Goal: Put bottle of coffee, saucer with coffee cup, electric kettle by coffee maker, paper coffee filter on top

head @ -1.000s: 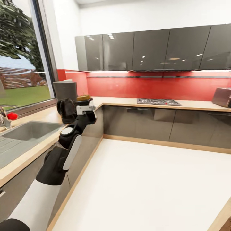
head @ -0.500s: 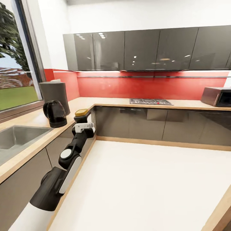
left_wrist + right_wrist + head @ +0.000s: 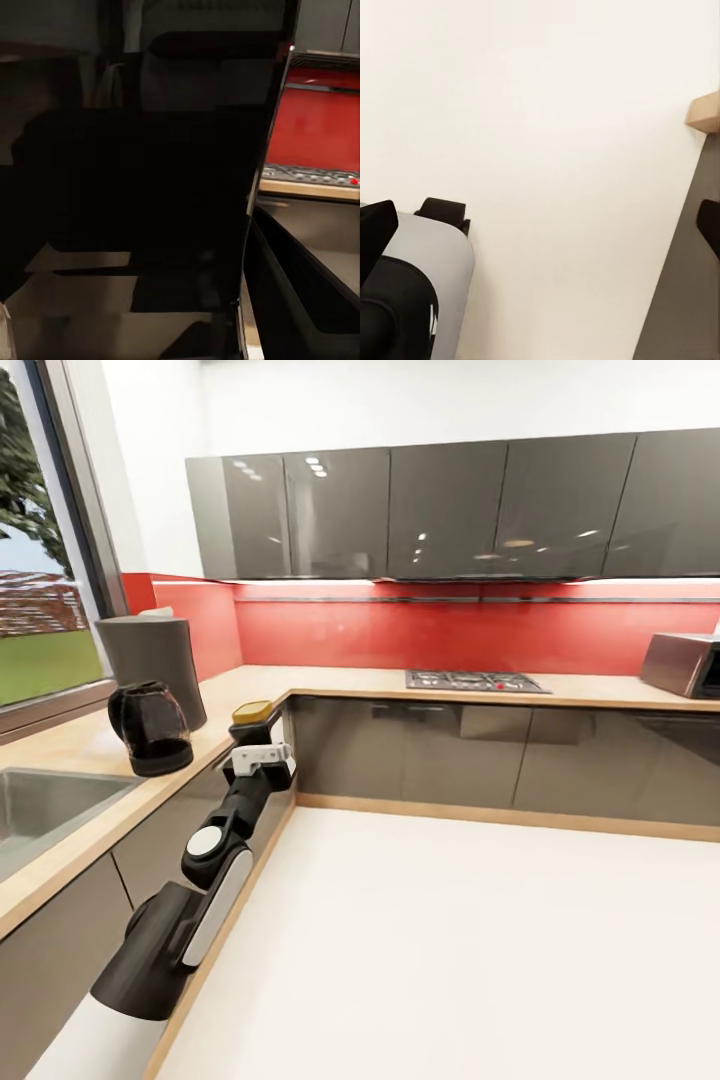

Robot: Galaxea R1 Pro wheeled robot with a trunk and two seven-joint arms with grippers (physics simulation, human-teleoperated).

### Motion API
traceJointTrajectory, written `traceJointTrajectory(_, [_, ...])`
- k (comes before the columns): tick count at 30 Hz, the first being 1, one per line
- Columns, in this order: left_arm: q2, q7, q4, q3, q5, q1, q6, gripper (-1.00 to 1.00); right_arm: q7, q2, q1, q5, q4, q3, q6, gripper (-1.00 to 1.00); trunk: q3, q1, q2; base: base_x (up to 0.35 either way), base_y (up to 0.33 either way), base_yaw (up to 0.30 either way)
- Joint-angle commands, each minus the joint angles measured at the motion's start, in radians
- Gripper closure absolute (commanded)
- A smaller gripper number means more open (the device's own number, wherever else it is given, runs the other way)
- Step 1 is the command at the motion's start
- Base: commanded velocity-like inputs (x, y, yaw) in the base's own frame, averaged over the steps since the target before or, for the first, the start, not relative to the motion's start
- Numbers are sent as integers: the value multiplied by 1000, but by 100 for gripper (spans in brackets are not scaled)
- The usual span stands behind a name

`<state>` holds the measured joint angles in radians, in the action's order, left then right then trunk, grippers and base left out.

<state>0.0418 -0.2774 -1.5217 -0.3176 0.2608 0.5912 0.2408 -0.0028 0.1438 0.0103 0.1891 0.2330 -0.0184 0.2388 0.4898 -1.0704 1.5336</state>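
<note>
The view swings on along the kitchen countertop (image 3: 330, 682) — left gripper (image 3: 255, 735) pinching the bottle of coffee (image 3: 252, 713) just short of the electric kettle (image 3: 150, 728) and coffee maker (image 3: 152, 665) — delivery looks close

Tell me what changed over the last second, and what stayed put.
The view swung sideways, away from the sink, so the whole scene slid across the head picture. The left arm dropped: the bottle of coffee in the left gripper, earlier level with the electric kettle, now hangs off the kitchen countertop edge. Kettle and coffee maker stayed put; the grip held.
</note>
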Motion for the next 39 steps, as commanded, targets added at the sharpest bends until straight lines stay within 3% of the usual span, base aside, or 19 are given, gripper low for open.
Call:
traceJointTrajectory(1, [1, -8, -2, -3, 6, 1, 4, 100, 0, 0, 0, 4, 2, -2, 1, -100, 1, -1, 0, 325, -5, 0])
traceJointTrajectory(20, [1, -8, -4, -5, 6, 1, 10, 100, 0, 0, 0, 4, 2, -2, 1, -100, 1, -1, 0, 319, -105, 0])
traceJointTrajectory(30, [-15, -9, -39, -13, 5, 1, 137, 100, 0, 0, 0, 4, 2, -2, 1, -100, 1, -1, 0, 310, -166, 0])
traceJointTrajectory(39, [-23, -9, -41, -10, 5, 1, 150, 100, 0, 0, 0, 4, 2, -2, 1, -100, 1, -1, 0, 311, -153, 0])
